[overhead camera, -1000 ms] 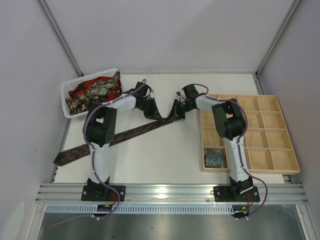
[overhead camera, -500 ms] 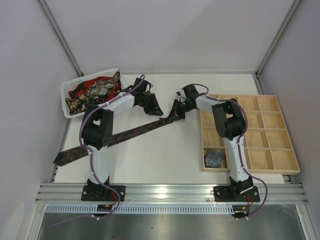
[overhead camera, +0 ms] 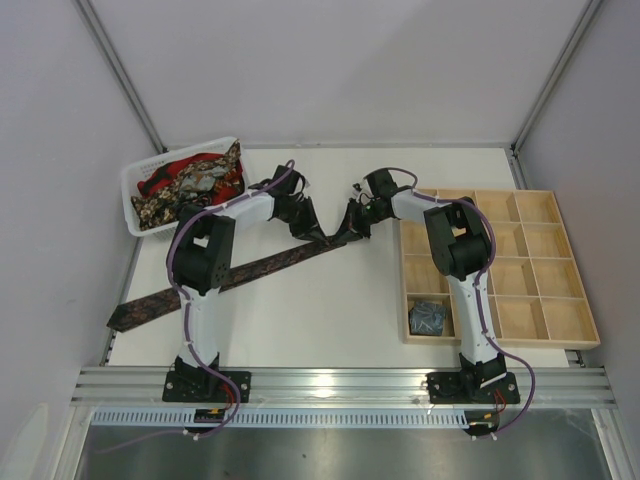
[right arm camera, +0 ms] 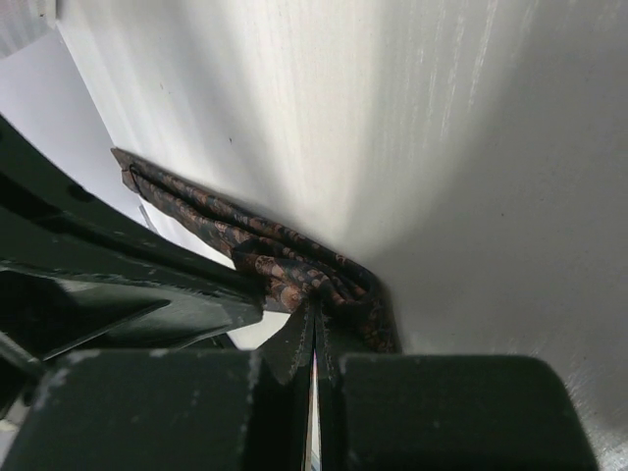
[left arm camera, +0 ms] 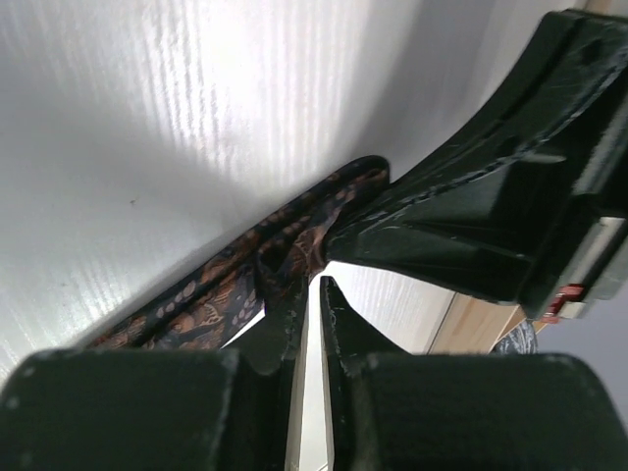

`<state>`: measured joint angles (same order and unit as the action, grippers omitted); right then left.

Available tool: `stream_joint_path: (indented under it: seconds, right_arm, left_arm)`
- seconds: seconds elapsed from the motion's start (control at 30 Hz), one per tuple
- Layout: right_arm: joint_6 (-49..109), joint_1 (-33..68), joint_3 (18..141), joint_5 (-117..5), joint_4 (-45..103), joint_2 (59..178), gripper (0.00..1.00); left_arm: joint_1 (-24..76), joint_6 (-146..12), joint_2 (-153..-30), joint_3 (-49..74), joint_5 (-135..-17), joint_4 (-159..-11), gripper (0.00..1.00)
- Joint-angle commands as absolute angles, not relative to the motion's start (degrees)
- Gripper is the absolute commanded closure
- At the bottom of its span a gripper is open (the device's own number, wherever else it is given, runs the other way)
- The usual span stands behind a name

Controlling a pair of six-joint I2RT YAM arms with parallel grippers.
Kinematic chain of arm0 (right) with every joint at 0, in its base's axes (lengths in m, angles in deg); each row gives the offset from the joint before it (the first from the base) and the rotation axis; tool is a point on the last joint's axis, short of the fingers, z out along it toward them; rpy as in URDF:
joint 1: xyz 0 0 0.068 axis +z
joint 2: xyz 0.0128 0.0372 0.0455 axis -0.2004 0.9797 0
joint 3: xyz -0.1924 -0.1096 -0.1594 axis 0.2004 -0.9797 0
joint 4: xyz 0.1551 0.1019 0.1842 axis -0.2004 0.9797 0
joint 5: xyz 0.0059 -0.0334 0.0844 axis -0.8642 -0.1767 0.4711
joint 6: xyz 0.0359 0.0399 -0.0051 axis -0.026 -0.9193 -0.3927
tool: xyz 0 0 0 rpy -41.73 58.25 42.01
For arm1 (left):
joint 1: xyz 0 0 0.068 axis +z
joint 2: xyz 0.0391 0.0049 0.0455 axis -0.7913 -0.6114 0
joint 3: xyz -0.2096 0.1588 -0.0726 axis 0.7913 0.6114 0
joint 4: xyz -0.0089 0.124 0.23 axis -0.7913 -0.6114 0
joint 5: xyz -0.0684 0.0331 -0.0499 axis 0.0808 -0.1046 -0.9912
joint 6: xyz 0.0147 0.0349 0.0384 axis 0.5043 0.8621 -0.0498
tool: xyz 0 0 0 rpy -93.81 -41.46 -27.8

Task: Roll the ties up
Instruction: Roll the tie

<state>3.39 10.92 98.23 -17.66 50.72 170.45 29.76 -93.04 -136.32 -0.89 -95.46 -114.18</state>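
Observation:
A long dark brown patterned tie (overhead camera: 230, 272) lies diagonally across the table, its wide end at the front left. Its far end is folded into a small bunch between both grippers. My right gripper (overhead camera: 348, 228) is shut on that bunch; in the right wrist view the fabric (right arm camera: 245, 235) is pinched at the tips of the gripper (right arm camera: 315, 309). My left gripper (overhead camera: 318, 230) faces it from the left. Its jaws stand nearly together, a thin slit between them, and the tips of the gripper (left arm camera: 309, 283) press against the fold of the tie (left arm camera: 226, 294).
A white basket (overhead camera: 130, 200) at the back left holds more ties (overhead camera: 190, 180), red and gold-black. A wooden compartment tray (overhead camera: 590, 330) fills the right side, with a rolled grey-blue tie (overhead camera: 428, 316) in a near-left cell.
Half a second ago my left gripper had lifted up and to the left, away from the fold. It has since come back down onto the tie's end. The right gripper has not moved.

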Motion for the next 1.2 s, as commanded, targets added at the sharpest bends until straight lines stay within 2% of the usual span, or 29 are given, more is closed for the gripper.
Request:
stream_joint_path:
  seconds: [0.0, 0.2, 0.33, 0.53, 0.6, 0.63, 0.73, 0.9, 1.17]
  right_arm:
    - [4.7, 10.3, 98.6, -19.2, 51.2, 171.4, 1.0]
    - [5.1, 10.2, 100.4, -18.5, 52.6, 170.8, 1.0]
    - [6.1, 9.6, 102.0, -18.7, 54.6, 169.3, 0.94]
    - [10.4, 7.7, 104.3, -19.7, 58.7, 167.8, 0.77]
    - [12.4, 7.0, 105.4, -20.0, 60.7, 168.0, 0.67]
    - [13.8, 6.8, 105.7, -19.9, 61.1, 168.5, 0.59]
    - [15.6, 6.3, 106.9, -18.5, 62.5, 169.9, 0.49]
    - [16.9, 6.3, 105.5, -16.5, 60.9, 170.3, 0.47]
    - [17.8, 6.8, 104.5, -11.8, 58.6, 173.2, 0.5]
  left_arm:
    - [29.5, -92.0, -136.1, 0.5, -95.6, -112.9, 0.88]
    - [29.8, -91.2, -136.5, 2.0, -94.8, -113.0, 0.88]
    - [29.8, -91.0, -136.8, 2.4, -94.7, -113.0, 0.88]
    - [30.4, -90.9, -137.5, 2.8, -94.8, -112.7, 0.88]
    - [30.5, -90.9, -137.6, 3.0, -95.1, -112.4, 0.88]
    - [30.6, -90.9, -137.7, 3.0, -95.3, -112.3, 0.89]
    - [30.7, -90.8, -137.9, 3.1, -95.4, -112.3, 0.88]
    - [30.9, -90.7, -138.0, 4.4, -95.7, -111.9, 0.88]
    - [31.5, -90.5, -137.7, 6.0, -96.1, -110.8, 0.88]
